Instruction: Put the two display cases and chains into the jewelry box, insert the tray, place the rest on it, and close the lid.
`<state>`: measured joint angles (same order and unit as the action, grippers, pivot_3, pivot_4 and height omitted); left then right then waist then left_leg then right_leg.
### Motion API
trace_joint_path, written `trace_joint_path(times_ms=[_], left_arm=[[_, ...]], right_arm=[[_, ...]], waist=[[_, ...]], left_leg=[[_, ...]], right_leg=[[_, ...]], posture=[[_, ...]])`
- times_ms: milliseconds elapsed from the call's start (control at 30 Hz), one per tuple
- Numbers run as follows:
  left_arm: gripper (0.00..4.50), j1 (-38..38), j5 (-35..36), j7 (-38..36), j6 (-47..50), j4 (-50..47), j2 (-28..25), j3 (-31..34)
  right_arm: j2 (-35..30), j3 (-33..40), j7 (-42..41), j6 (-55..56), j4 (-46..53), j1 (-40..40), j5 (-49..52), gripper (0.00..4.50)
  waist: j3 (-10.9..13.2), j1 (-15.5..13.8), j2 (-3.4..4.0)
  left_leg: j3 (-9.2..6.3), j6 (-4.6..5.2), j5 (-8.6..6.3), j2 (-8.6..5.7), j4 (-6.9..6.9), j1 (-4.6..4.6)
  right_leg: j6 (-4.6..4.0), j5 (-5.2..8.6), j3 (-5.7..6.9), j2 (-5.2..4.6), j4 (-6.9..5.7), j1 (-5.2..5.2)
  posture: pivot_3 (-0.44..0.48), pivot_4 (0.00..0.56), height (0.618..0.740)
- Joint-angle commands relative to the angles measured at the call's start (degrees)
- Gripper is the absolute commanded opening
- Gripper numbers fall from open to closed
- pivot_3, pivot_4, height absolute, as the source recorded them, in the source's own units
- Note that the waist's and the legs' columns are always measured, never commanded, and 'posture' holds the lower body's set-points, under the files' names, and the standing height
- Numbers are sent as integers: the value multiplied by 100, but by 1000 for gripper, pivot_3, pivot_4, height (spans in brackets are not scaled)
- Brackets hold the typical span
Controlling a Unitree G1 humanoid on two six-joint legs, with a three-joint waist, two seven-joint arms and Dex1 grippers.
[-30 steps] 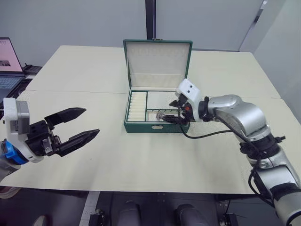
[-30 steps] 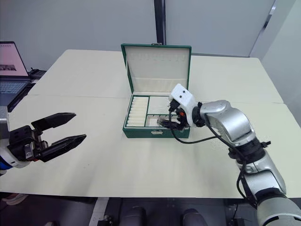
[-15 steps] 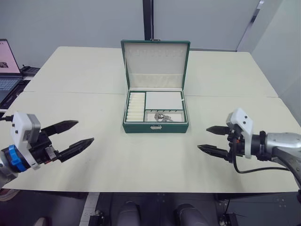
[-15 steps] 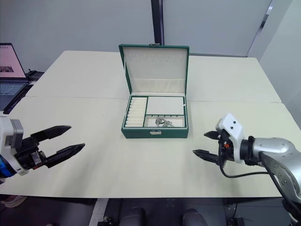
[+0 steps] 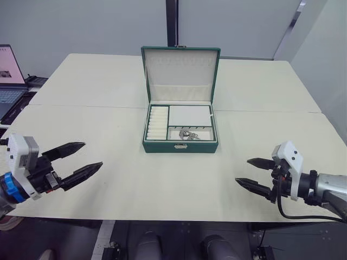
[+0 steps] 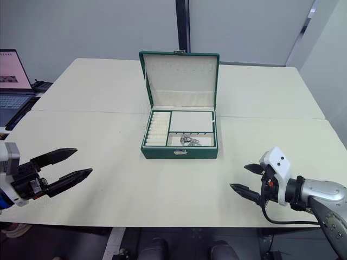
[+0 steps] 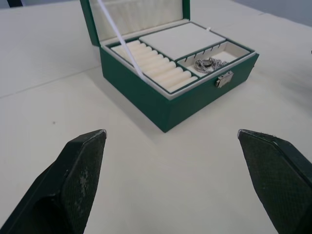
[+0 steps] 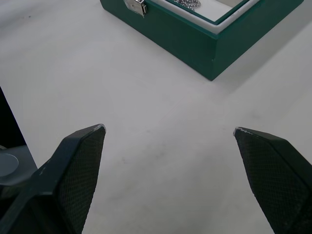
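The jewelry box sits near the middle of the cream tabletop, its long axis running from 9 to 3 o'clock and its silver clasp facing 6 o'clock toward the robot. The lid stands upright at the 12 o'clock edge, its cream lining turned forward. The tray is seated in the box, its ring-roll slots at 9 o'clock and a flat compartment at the back. The chains lie as a small silvery bunch in the front compartment just behind the clasp. The left tool hovers at about 8 o'clock from the box, well apart from it, its fingers spread wide and grasping nothing. The right tool hangs at about 4 o'clock, likewise released and empty. A laptop rests at the far 9 o'clock edge.
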<state>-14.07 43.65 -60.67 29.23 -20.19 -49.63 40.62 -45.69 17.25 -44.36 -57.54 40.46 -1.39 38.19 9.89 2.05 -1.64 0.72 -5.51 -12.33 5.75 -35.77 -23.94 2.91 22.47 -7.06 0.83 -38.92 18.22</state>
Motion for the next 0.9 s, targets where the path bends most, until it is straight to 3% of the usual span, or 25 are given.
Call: trace_joint_path(times_ms=[33, 133, 233, 367, 733, 900], left_arm=[[4500, 72, -131, 426, 14, -96, 45, 143], [4500, 368, -856, 835, 308, -60, -569, -601], [4500, 956, -648, 1047, 713, 238, -584, -941], [3610, 1753, -821, 1410, 658, 604, -257, -1384], [8, 2919, -1658, 1784, 251, 1544, 156, -2413], [8, 3455, -2000, 1885, 124, 1970, 336, -2813]], right_arm=[[-134, 91, 71, -57, 76, 78, 200, 4470], [-290, -43, 152, -416, -314, 502, 355, 4470], [-307, -283, 288, -351, -555, 826, 197, 4105], [-176, -773, 692, -320, -972, 1448, -142, 2873], [43, -1702, 990, 217, -2176, 2436, -1101, 18], [238, -1946, 989, 479, -2686, 2745, -1411, 18]], waist=[[0, -5, 0], [1, -13, -2], [1, -23, 0], [1, -23, -3], [2, -30, -3], [1, -35, -3]], left_leg=[[0, 0, 0, 0, 0, 0], [-6, 1, 0, 0, -3, 3], [-7, 1, 0, -4, -5, 8], [-7, 1, 0, -3, -6, 2], [-3, -4, 3, -2, -10, -8], [-4, -6, 5, -2, -11, -8]], right_leg=[[0, 0, 0, 0, 0, 0], [0, 0, 3, 0, -1, 4], [0, 0, 4, -1, 0, 9], [0, 0, 4, 0, -4, 2], [0, -1, 4, 0, -5, 3], [0, -1, 6, 1, -6, 2]], posture=[[0, 150, 726], [0, 150, 726], [0, 150, 726], [0, 150, 726], [0, 150, 726], [0, 150, 726]])
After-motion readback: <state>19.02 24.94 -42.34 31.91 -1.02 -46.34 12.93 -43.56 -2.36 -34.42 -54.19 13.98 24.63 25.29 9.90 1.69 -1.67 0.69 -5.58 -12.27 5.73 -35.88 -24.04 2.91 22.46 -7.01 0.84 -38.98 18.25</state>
